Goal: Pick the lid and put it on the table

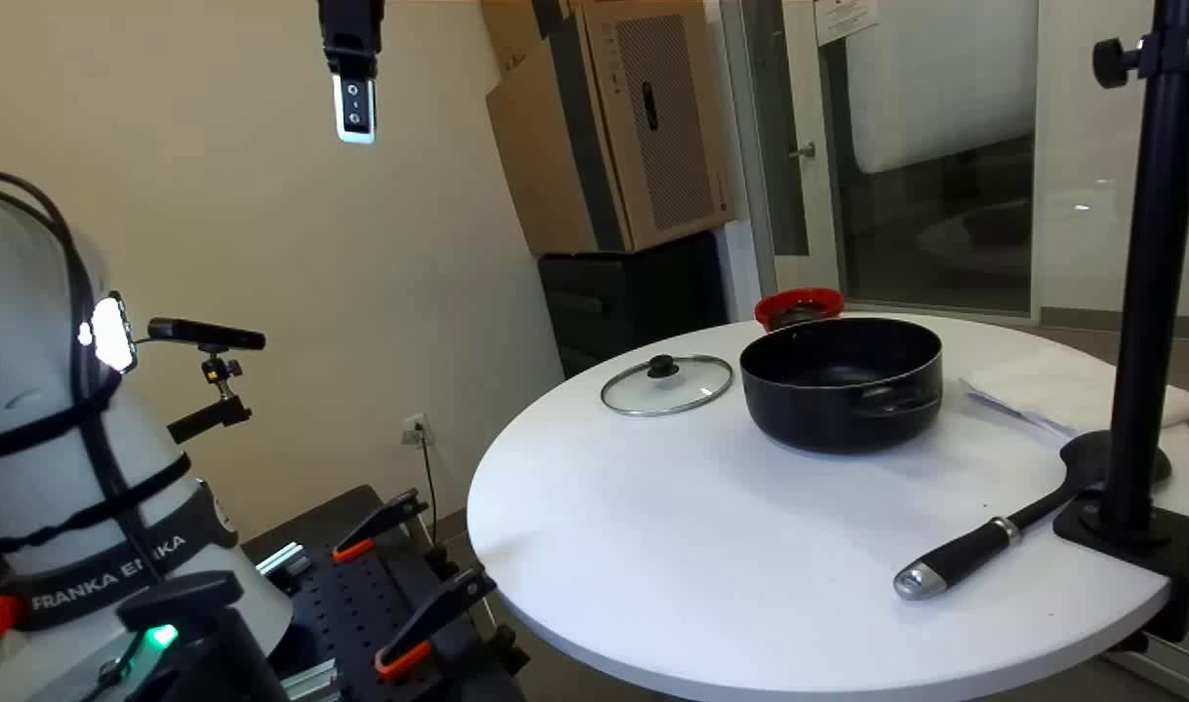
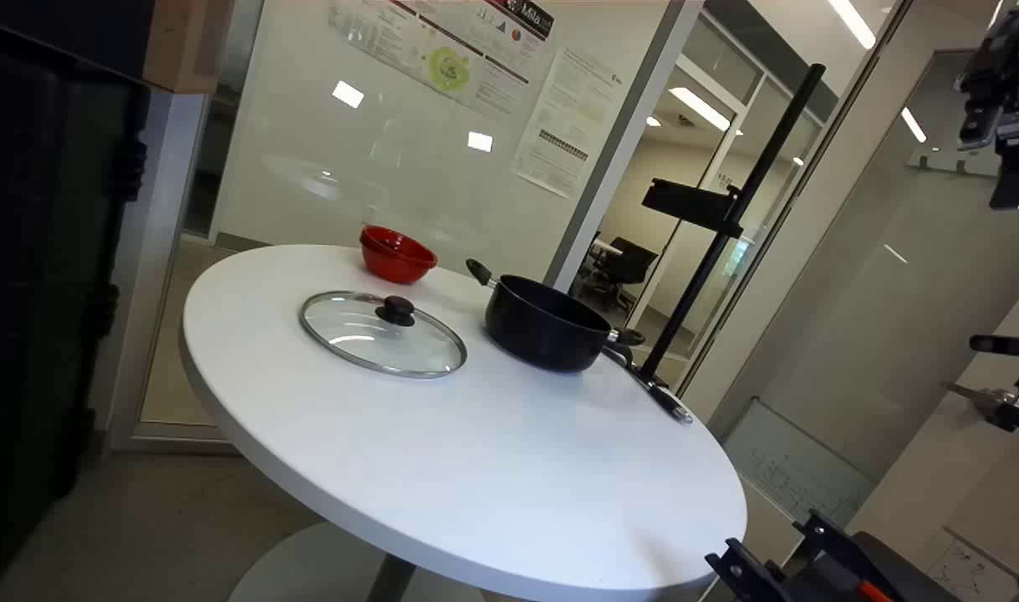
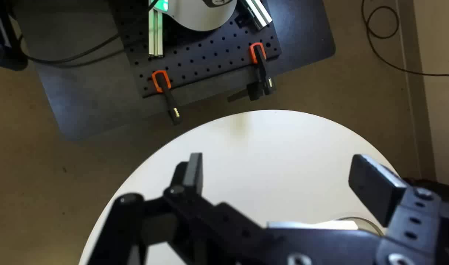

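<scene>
A big round white table (image 1: 653,546) is used to hold things up; its top looks smooth, hard and flat, so things can be set down safely. On it, a deep round black pot (image 1: 828,405) is stood upright on its base, its wide mouth uncovered; its sides look dull and hard. Just beside the pot, and not touching it, a round clear-glass lid with a thin silvery rim (image 2: 375,343) is laid on the table, rim down, so the putting down seems done. Light is caught by the slick glass, and the white top is seen through it. High above, a dark two-fingered gripper (image 3: 283,180) is held with its fingers spread wide; nothing is gripped, likely because nothing more needs lifting. Near the table's edge, a smooth, round red bowl (image 2: 396,266) is set out of the way; whether two are stacked cannot be told. Smallest of all, the lid's round dark knob (image 2: 398,308) is fixed in the middle, facing up, where it could best be pinched.
</scene>
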Robot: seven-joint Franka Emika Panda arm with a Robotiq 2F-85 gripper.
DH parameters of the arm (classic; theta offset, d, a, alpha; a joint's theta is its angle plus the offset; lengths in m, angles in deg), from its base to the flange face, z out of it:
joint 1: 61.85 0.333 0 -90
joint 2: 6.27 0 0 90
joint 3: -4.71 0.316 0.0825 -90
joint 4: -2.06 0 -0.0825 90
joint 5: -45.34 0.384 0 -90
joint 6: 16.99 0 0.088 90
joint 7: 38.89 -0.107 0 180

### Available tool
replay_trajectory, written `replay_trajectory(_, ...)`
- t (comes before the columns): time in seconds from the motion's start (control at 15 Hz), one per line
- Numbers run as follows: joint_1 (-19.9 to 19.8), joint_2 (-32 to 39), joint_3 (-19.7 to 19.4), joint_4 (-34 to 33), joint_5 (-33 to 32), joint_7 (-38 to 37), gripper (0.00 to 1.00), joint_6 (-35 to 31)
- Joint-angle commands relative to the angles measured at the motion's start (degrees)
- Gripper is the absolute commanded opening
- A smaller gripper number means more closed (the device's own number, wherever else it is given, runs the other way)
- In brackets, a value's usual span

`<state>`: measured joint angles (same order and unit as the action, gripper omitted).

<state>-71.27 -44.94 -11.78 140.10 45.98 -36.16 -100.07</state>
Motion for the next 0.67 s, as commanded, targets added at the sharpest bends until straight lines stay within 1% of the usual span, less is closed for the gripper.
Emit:
replay_trajectory(0.0,-1.4,0.3,1.0,-0.1,0.5,0.7,1.00,0.1)
replay_trajectory(0.4,-1.4,0.3,1.0,-0.1,0.5,0.7,1.00,0.1)
replay_trajectory(0.53,-1.2,-0.6,1.5,1.5,0.5,0.9,1.00,-3.5)
replay_trajectory(0.6,-0.9,-0.8,1.9,2.6,0.9,1.0,1.00,-6.8)
